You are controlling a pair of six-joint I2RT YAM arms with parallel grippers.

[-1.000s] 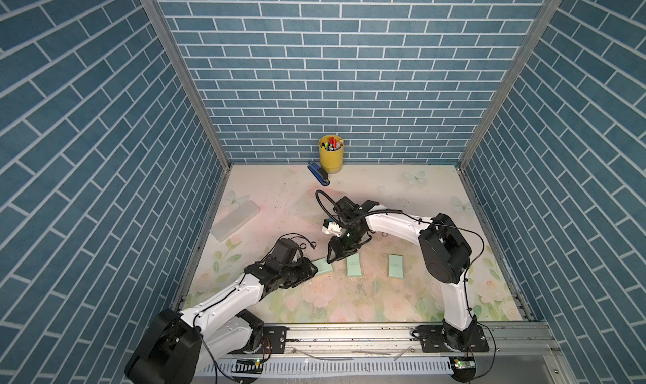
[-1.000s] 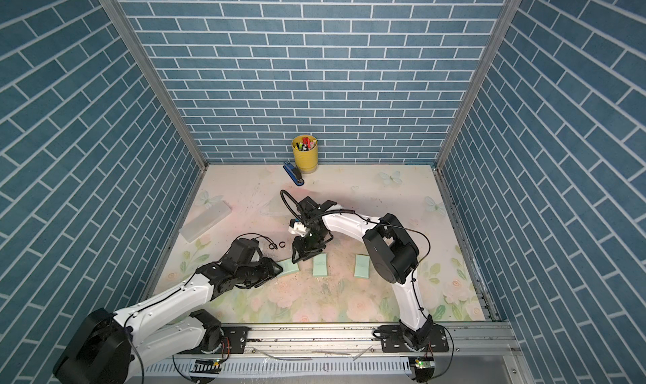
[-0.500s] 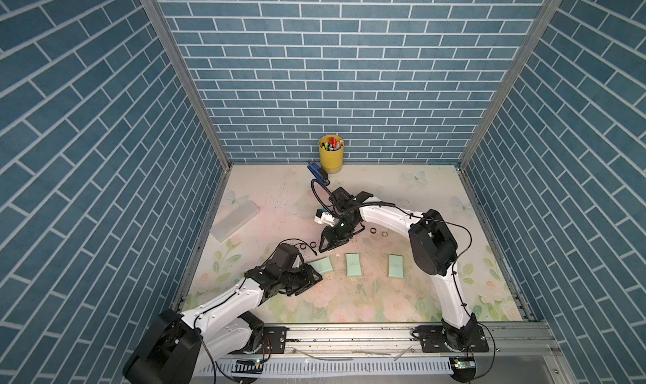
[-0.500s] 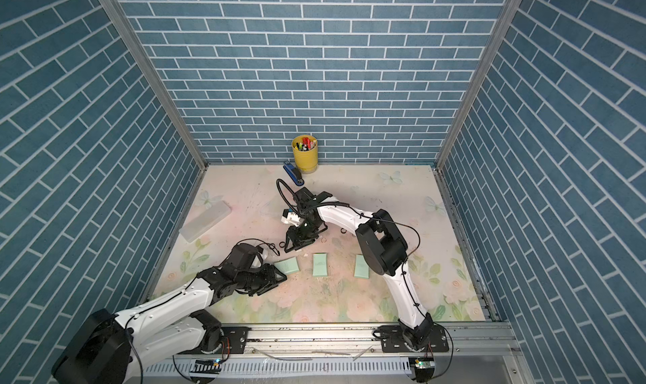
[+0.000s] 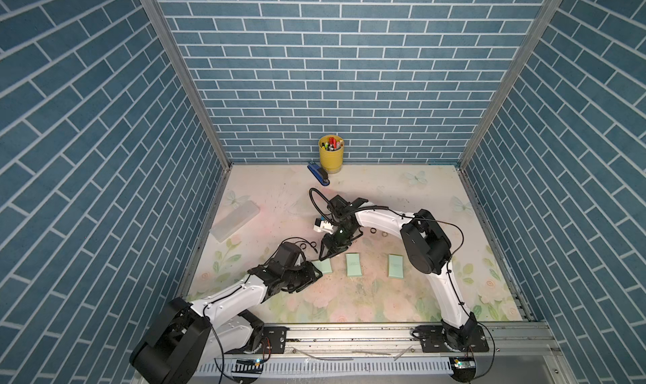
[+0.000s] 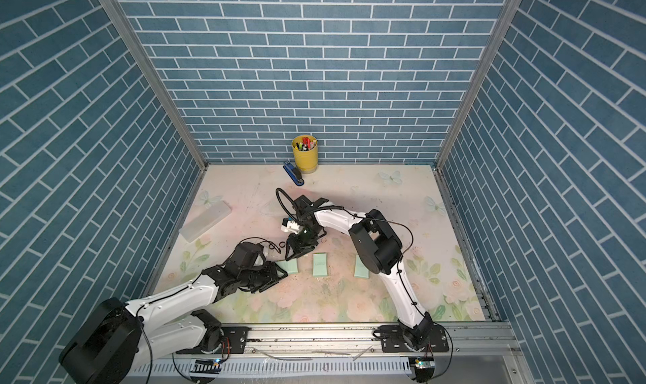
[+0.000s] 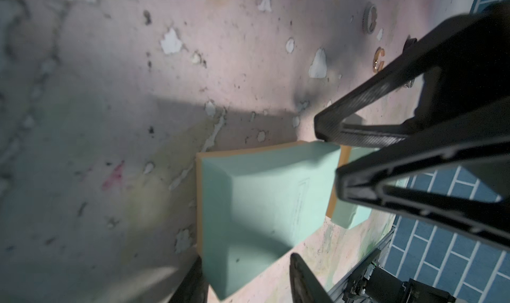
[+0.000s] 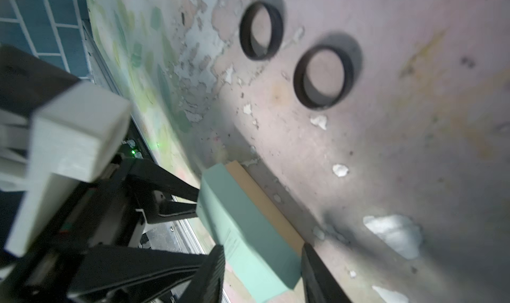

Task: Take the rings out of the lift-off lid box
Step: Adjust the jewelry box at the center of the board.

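The lift-off lid box (image 5: pixel 324 267) (image 6: pixel 292 267), mint green with a tan edge showing under its lid, lies leftmost in a front row. My left gripper (image 5: pixel 317 273) (image 7: pixel 245 276) is part open across its near end. My right gripper (image 5: pixel 328 256) (image 8: pixel 262 249) is part open at the far end (image 8: pixel 234 213). Two black rings (image 8: pixel 260 29) (image 8: pixel 323 76) lie flat on the mat just behind the box. Further right lie a dark ring (image 5: pixel 373 231) and a pale ring (image 5: pixel 383 234). A gold ring (image 7: pixel 379 60) shows in the left wrist view. The box's inside is hidden.
Two more mint-green boxes (image 5: pixel 353 264) (image 5: pixel 395 265) lie shut to the right in the same row. A yellow cup of pens (image 5: pixel 331 153) and a blue stapler (image 5: pixel 318 176) stand at the back wall. A pale block (image 5: pixel 235 219) lies at the left.
My right gripper drew back from the row of boxes, then came down at the far end of the leftmost box. The right elbow shifted left. The left arm barely moved.
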